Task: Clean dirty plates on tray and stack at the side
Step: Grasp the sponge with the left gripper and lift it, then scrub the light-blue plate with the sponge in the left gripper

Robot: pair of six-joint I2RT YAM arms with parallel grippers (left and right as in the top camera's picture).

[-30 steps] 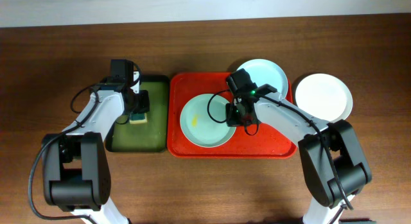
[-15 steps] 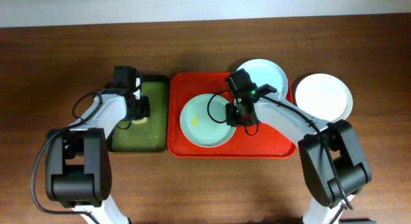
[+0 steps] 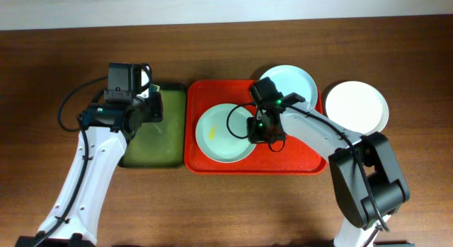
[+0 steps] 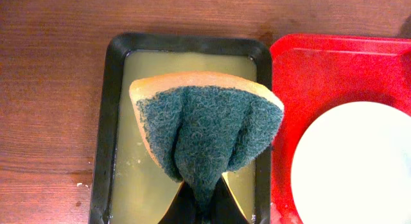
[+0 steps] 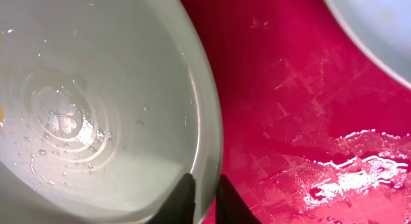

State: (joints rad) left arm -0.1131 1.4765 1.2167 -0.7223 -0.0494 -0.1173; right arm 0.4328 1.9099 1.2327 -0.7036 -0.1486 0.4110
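- Grip state: L gripper [image 4: 201, 203] is clamped on a folded sponge [image 4: 205, 131], pinched at its narrow lower end; R gripper [image 5: 204, 193] is closed on the rim of the mint plate [image 3: 224, 132], one finger inside the rim, one outside.
- Mint plate is lying on the red tray [image 3: 301, 161], spreading left of the R fingers, w/ its yellow smear [image 3: 212, 134] not yet wiped.
- Risk: rim is wet, so it could be lost from the R pinch once scrubbing pressure is applied.
- Risk: tray is wet too, w/ pooled water right of the R fingers; plate may be pushed sliding.
- Risk: sponge could be pulled out of its thin pinch, or water dripped over the table [image 3: 212, 204] en route.
- Surface: dark green basin [image 4: 108, 121] of yellowish water is seen directly past the L fingers, its edge beside the tray's.
- Room: blue plate [image 3: 291, 80] is near, beyond the R fingers; a knock is possible. White plate [image 3: 357, 105] is off the tray, right beside its edge.
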